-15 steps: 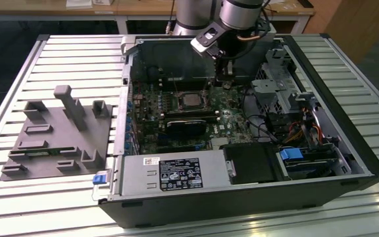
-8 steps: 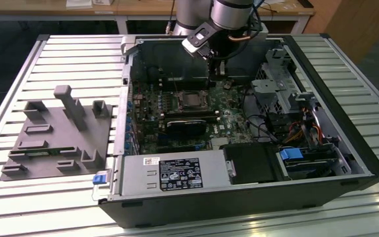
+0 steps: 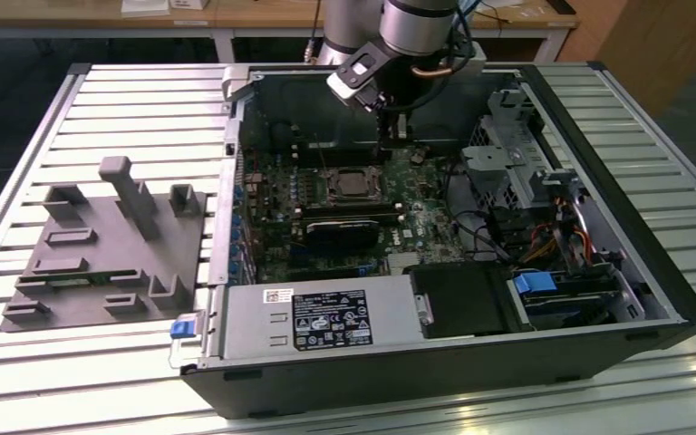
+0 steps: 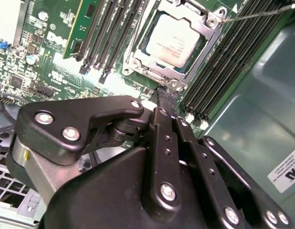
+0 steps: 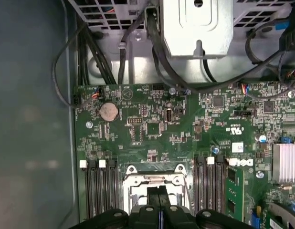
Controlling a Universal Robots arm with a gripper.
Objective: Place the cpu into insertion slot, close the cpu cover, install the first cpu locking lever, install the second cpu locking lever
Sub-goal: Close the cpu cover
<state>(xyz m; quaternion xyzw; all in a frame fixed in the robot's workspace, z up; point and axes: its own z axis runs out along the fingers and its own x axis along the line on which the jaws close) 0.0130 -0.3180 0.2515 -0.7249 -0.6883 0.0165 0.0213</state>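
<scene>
**Closed gripper at the socket's edge, chip seated under its cover**

The gripper [image 4: 166, 98] fills the foreground in the second wrist view, with black bolted links that run forward to two narrow fingers pressed flat against each other. Nothing can be seen between them. The first wrist view shows the same gripper [image 5: 159, 194] with only a thin seam between the fingers.

Just past the fingertips [image 4: 163, 95] lies the cpu [image 4: 173, 40], its dull silver top facing up. It sits flat inside the insertion slot [image 3: 326, 184]. The cpu cover [image 4: 208, 36] is folded down over it, with the chip showing through the cover's square window. The fingertips are at the cover's near corner, beside a small screw. Whether they press on the metal or sit just above it cannot be told.

A thin locking lever [image 4: 257, 13] runs from the cover's far corner, away from the gripper. Whether it is latched cannot be told.

Long black memory slots [image 4: 219, 71] flank the socket on both sides of the fingers. Beyond the gripper in the first wrist view, the motherboard [image 5: 152, 129] carries a round coin battery [image 5: 109, 111].

In the exterior view the gripper [image 3: 394, 136] hangs upright inside the open computer case [image 3: 445, 372], just behind the socket. The power supply [image 3: 323, 317] lies well in front of the gripper. A grey fixture [image 3: 106, 254] rests on the slatted table [image 3: 33, 381], well off to the exterior view's left.
</scene>
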